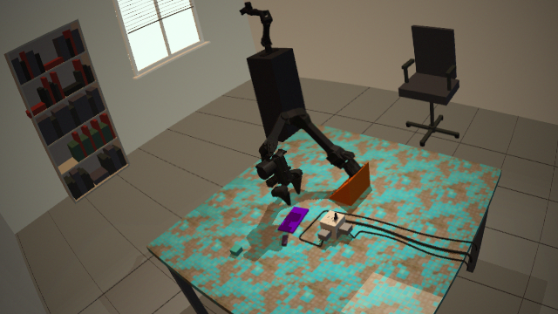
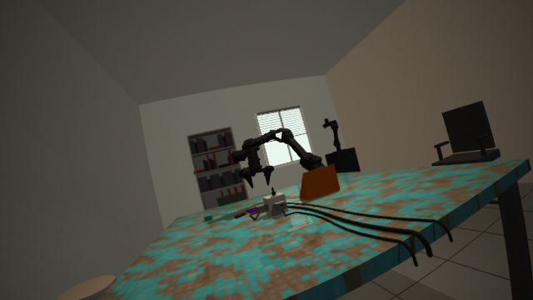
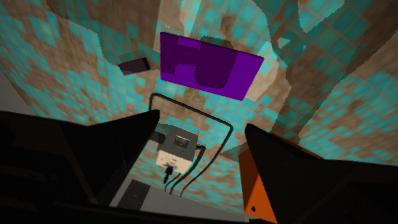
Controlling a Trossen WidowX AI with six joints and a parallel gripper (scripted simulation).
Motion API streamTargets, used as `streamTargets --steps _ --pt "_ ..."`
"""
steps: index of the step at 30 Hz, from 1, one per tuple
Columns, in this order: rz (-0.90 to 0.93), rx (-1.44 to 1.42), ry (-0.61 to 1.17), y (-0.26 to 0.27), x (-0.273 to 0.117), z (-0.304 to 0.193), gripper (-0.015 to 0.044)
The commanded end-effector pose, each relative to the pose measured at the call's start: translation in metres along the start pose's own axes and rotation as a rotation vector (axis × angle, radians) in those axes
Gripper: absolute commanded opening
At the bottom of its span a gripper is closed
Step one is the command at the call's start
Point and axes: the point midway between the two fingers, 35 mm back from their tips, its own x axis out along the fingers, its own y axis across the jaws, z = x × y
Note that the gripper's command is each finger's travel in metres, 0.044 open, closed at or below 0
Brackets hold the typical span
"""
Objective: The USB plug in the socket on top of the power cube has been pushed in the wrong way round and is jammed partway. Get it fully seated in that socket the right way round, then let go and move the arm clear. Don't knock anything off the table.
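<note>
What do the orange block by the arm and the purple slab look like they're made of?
Orange block: perhaps painted wood or plastic, matt, with flat, evenly coloured faces.
Purple slab: probably plastic or card, thin and straight-edged, uniformly coloured; the look doesn't settle it.
</note>
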Motion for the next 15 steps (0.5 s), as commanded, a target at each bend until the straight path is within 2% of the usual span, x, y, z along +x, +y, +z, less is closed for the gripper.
streamTargets --steps 1,7,15 --pt "-0.026 0.050 -0.013 0.028 0.003 -0.038 0.0440" --pt "-0.082 0.187 -0.091 0.059 0.014 -0.128 0.0440" --pt "-0.071 0.331 -0.236 0.058 0.028 -0.216 0.0440"
